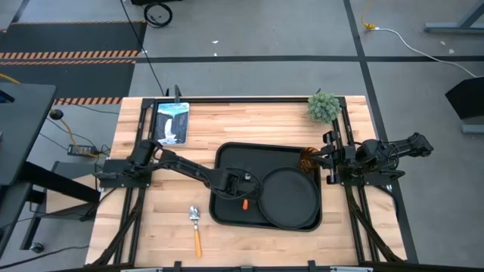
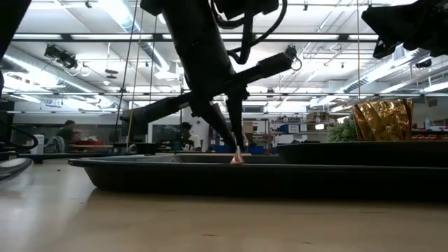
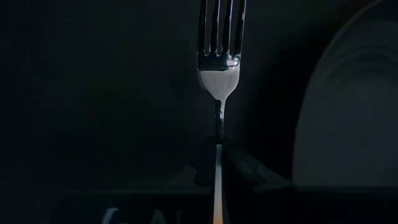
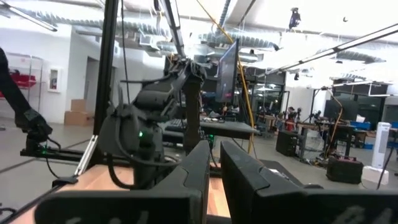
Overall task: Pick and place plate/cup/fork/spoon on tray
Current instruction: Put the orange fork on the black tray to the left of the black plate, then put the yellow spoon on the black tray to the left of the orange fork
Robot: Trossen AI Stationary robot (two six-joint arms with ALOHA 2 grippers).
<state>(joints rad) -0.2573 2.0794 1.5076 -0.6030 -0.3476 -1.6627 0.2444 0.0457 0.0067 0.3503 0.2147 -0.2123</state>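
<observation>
The black tray (image 1: pixel 227 159) lies mid-table, with the round black plate (image 1: pixel 289 198) on its right half and the amber cup (image 1: pixel 308 160) at its far right corner. My left gripper (image 1: pixel 246 190) reaches down over the tray just left of the plate and is shut on the fork (image 3: pixel 221 68). The fork's orange handle end (image 1: pixel 244 204) pokes out toward the near edge. The spoon (image 1: pixel 196 227) lies flat on the wood near the front, left of the tray. My right gripper (image 4: pixel 214 180) waits at the table's right side, slightly open and empty. My left gripper pinches the fork between its two fingers (image 3: pixel 239 165) on the thin stem just behind the head (image 3: pixel 217 134). The fingers come from above, pointing down (image 2: pixel 236 155). The tines (image 3: pixel 222 28) stick out ahead over the tray floor. Whether the fork rests on the tray cannot be told.
A small green plant (image 1: pixel 324 106) stands at the far right corner and a picture card (image 1: pixel 171 122) lies at the far left. The tray's left half (image 1: pixel 231 174) is bare. The tray's raised rim (image 2: pixel 175 168) runs across the low view.
</observation>
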